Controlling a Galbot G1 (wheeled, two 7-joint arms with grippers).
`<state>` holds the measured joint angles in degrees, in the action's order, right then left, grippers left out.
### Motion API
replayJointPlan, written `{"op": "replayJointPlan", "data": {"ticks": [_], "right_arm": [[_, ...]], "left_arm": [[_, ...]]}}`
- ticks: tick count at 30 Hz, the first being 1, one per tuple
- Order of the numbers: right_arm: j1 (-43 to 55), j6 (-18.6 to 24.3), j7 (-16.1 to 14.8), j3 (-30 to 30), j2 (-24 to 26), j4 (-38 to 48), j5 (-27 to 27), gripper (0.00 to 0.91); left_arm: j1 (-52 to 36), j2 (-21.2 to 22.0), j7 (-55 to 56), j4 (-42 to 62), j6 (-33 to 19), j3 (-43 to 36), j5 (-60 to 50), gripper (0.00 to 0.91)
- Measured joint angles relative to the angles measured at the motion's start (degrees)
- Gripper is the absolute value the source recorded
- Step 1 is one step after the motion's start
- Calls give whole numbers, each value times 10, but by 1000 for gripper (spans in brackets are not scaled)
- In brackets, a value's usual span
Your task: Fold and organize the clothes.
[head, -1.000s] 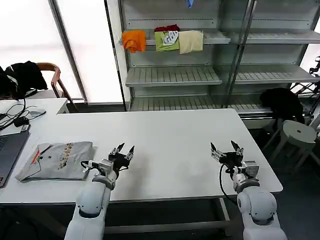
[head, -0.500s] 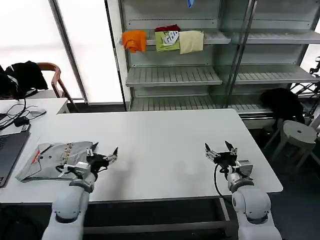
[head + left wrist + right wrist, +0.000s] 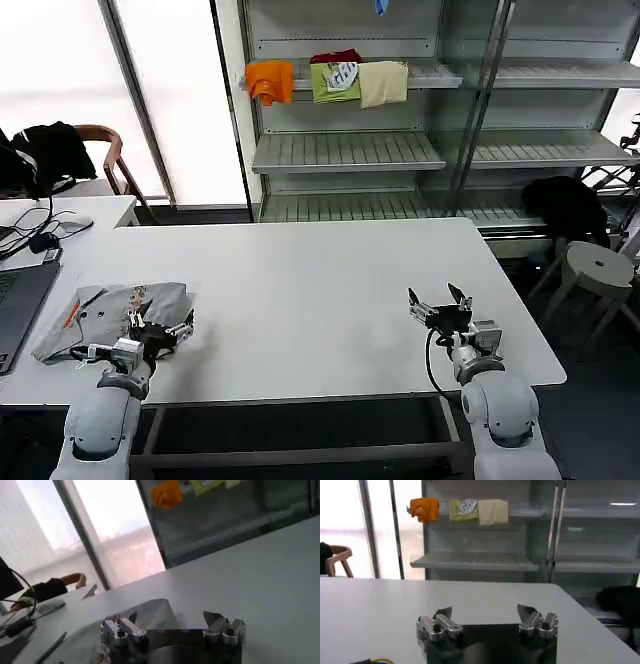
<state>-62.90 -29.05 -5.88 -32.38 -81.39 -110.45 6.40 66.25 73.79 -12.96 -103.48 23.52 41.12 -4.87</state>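
Left gripper (image 3: 160, 331) sat jaws wide at the near right edge of the grey shirt (image 3: 110, 315), which stretched leftward; right gripper (image 3: 440, 308), also wide, was well apart.

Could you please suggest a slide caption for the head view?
Left gripper open at the folded grey shirt's edge; right gripper open over bare white table.
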Motion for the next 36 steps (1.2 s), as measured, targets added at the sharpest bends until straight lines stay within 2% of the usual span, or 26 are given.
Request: {"op": "replayJointPlan", "data": {"ticks": [14, 15, 17, 18, 19, 20, 21, 22, 23, 24, 26, 36], "right_arm": [[-1, 0, 1, 0, 0, 0, -1, 907], [-1, 0, 1, 0, 0, 0, -1, 907], [-1, 0, 1, 0, 0, 1, -1, 907], [-1, 0, 1, 0, 0, 1, -1, 907], [0, 0, 1, 0, -1, 1, -1, 907], [0, 0, 2, 0, -2, 2, -1, 907], [1, 0, 2, 0, -2, 2, -1, 907], [1, 0, 2, 1, -2, 2, -1, 907], [1, 0, 2, 1, -2, 2, -1, 907], [1, 0, 2, 1, -3, 2, -1, 907], [1, 0, 2, 1, -2, 2, -1, 907], [1, 1, 3, -1, -1, 4, -1, 907]], "left_arm": [[-1, 7, 6, 27, -4, -1, -25, 907], [-1, 7, 7, 29, -4, -1, -26, 887], [1, 7, 7, 32, -6, -1, -28, 786], [1, 7, 7, 33, -6, -1, -30, 675], [2, 7, 7, 34, -7, -1, -31, 615], [3, 8, 7, 35, -8, -3, -33, 504], [4, 9, 6, 36, -9, -4, -34, 433], [4, 10, 6, 36, -10, -4, -36, 272], [5, 11, 6, 37, -11, -5, -37, 202], [5, 11, 6, 37, -13, -6, -39, 50], [5, 13, 5, 37, -14, -6, -42, 10], [2, 14, 3, 38, -15, -6, -53, 0]]}}
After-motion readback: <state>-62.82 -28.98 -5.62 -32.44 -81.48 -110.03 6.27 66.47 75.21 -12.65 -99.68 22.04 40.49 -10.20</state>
